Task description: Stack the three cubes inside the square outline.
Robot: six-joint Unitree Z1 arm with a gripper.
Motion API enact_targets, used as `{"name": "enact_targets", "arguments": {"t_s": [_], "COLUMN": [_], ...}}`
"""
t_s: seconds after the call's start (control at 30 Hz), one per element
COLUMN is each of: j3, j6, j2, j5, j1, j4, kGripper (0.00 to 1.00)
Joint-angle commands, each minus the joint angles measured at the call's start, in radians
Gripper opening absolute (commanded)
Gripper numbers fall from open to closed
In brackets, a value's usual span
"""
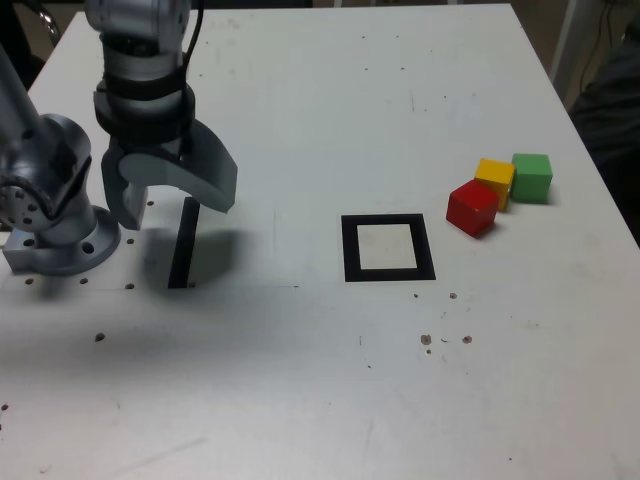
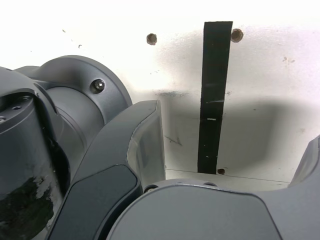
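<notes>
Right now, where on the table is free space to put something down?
Free: the table between the black strip and square outline, and the near edge. Crowded: the red cube, yellow cube and green cube cluster together.

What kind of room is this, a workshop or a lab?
Probably a robotics lab or test bench: a robot arm's base is bolted to a white table, which carries a taped square outline and coloured cubes for practice.
</notes>
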Motion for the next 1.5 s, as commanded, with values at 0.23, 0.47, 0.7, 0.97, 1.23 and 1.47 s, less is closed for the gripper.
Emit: {"name": "enact_targets", "arguments": {"t_s": [0.23, 0.47, 0.7, 0.97, 1.23, 1.47], "j3": [-0.003, -0.024, -0.075, -0.237, -0.436, -0.623], "j6": [0.000, 0.000, 0.000, 0.008, 0.034, 0.070], "j2": [-0.009, -0.024, -0.024, 0.050, 0.155, 0.273], "j5": [0.004, 0.010, 0.018, 0.030, 0.041, 0.047], "j1": [0.001, 0.001, 0.001, 0.001, 0.001, 0.004], "j4": [0.023, 0.057, 0.097, 0.159, 0.230, 0.280], "kGripper": [1.00, 1.00, 1.00, 1.00, 1.00, 1.00]}}
